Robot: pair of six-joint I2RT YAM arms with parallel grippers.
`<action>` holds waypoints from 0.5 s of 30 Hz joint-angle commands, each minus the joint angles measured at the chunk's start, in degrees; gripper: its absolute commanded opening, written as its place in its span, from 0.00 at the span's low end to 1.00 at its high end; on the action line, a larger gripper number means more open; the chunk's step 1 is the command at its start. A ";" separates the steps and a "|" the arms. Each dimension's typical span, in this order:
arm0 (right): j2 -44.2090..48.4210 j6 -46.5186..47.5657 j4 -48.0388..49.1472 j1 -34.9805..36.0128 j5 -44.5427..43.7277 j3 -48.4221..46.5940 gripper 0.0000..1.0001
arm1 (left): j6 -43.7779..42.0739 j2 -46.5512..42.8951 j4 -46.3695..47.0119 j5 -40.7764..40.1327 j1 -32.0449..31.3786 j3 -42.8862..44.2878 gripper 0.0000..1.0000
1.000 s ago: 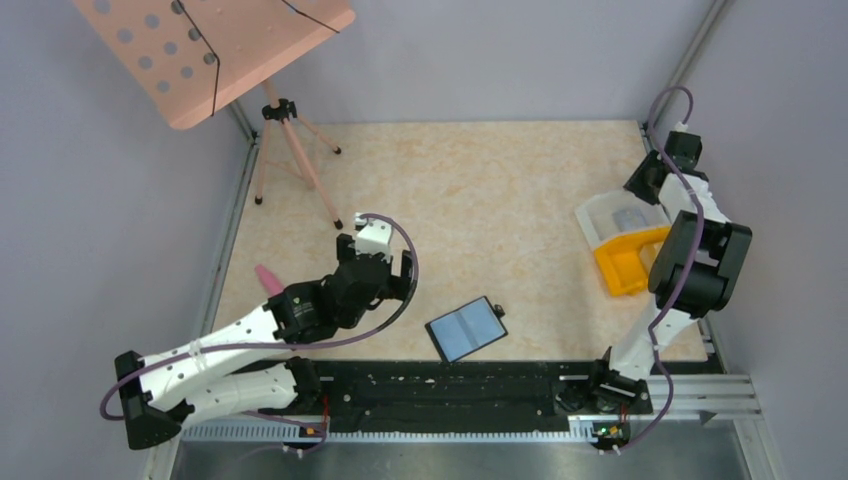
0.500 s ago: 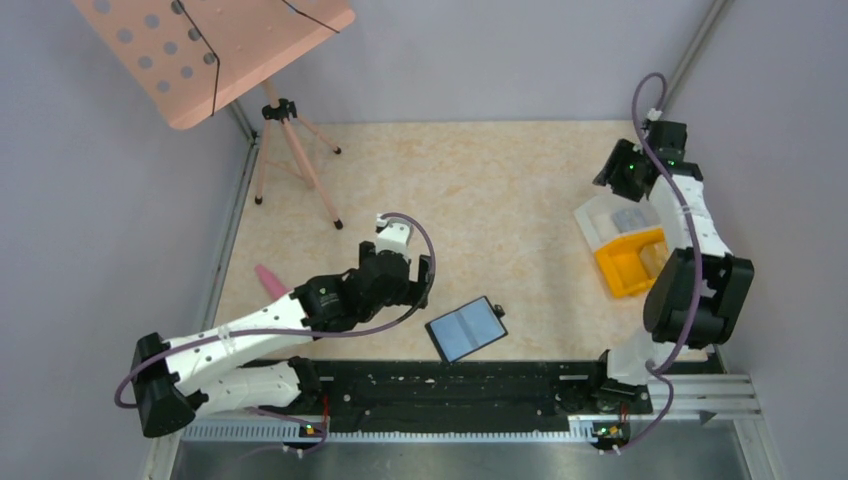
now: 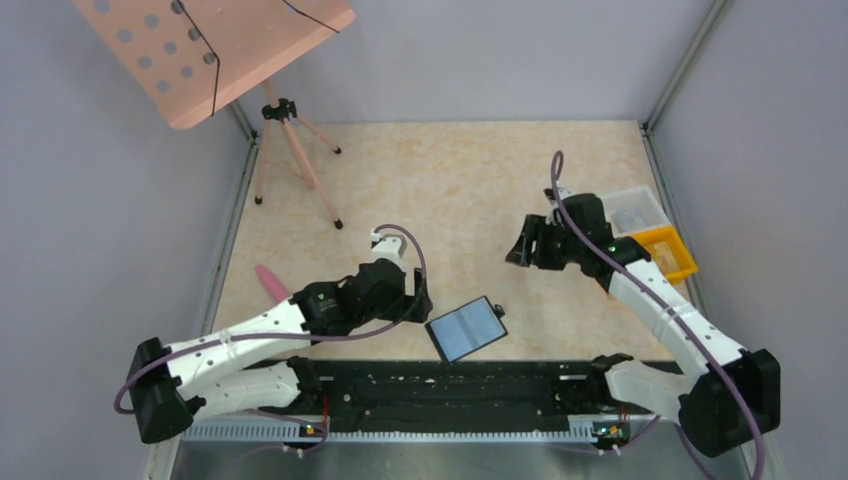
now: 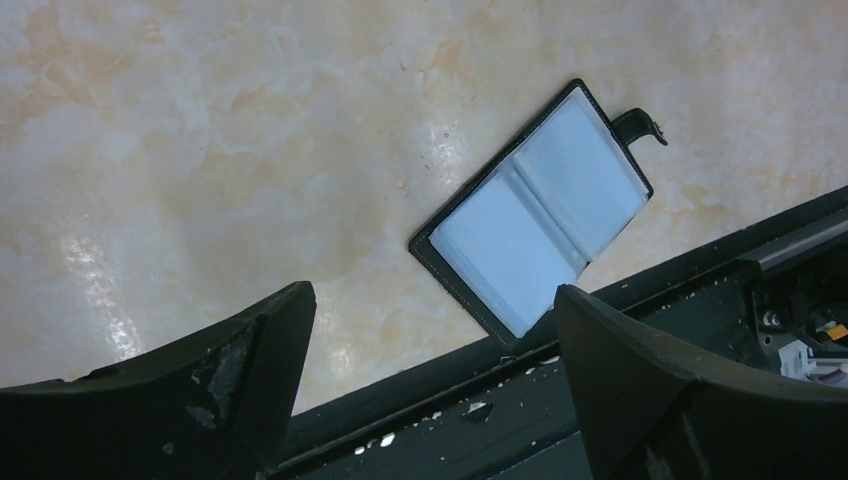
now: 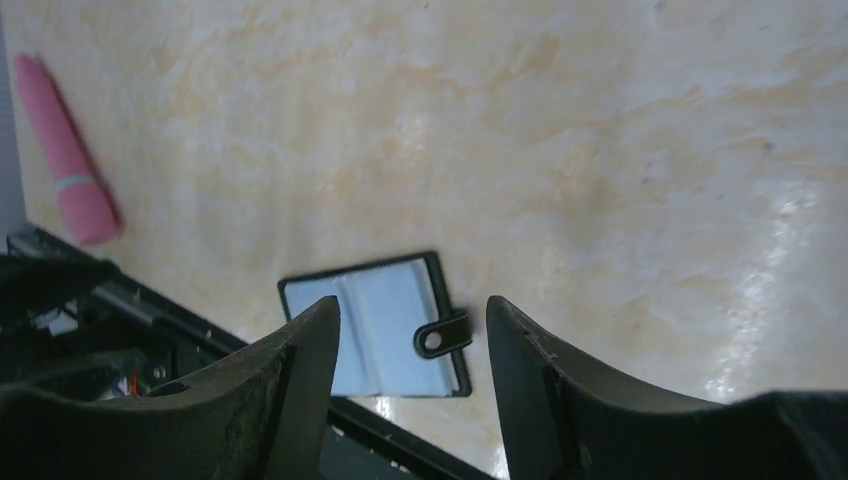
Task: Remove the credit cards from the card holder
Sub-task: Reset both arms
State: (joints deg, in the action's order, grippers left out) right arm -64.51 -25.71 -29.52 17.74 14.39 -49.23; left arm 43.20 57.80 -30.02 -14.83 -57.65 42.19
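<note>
the card holder (image 3: 466,329) lies open and face up at the lower centre of the top view, its near corner just beside the black rail (image 3: 520,385) along the bottom edge of the table (image 3: 470,180), with its snap tab (image 3: 498,308) sticking out at the upper right; my left gripper (image 3: 412,300) hovers just to its left, jaws spread wide with nothing in them; the right gripper (image 3: 520,250) hangs above and to the right of it, also parted and carrying nothing; i cannot tell whether cards sit inside the pale blue sleeves (image 4: 540,240); i judge the step in hand to be the approach; to do it well i would pin one leaf flat with the left claw and bring the right in low along a sleeve opening, pinching only a card's edge and not the plastic; the rail crowds the lower side, so i'd work from the upper side, where bare table gives room; the pink marker (image 3: 270,281) at the left, and the yellow bin (image 3: 668,252) and clear tray (image 3: 636,208) at the right, lie well apart from the holder
</note>
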 commanded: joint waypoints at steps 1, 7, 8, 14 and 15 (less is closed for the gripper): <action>9.17 -2.34 0.29 6.68 0.70 2.63 0.56 | 0.75 -5.72 -2.85 -3.51 0.34 2.53 0.96; 22.91 0.02 -6.69 7.32 -1.34 2.86 0.93 | -0.65 -10.87 -3.94 -4.35 0.28 6.98 0.99; 24.78 0.18 -7.42 7.35 -1.72 2.48 0.98 | -1.42 -11.68 -3.46 -4.02 0.26 7.37 0.99; 30.03 0.82 -10.65 7.32 -3.88 -1.96 0.99 | -2.13 -18.28 2.27 -3.48 0.27 4.53 0.99; 30.53 0.05 -10.68 7.31 -4.19 -2.45 0.99 | -2.40 -19.88 3.62 -3.45 0.26 3.92 0.99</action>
State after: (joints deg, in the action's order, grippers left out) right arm -35.48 -25.65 -38.52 24.75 12.49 -47.72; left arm 42.19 42.11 -32.64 -17.87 -57.49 47.33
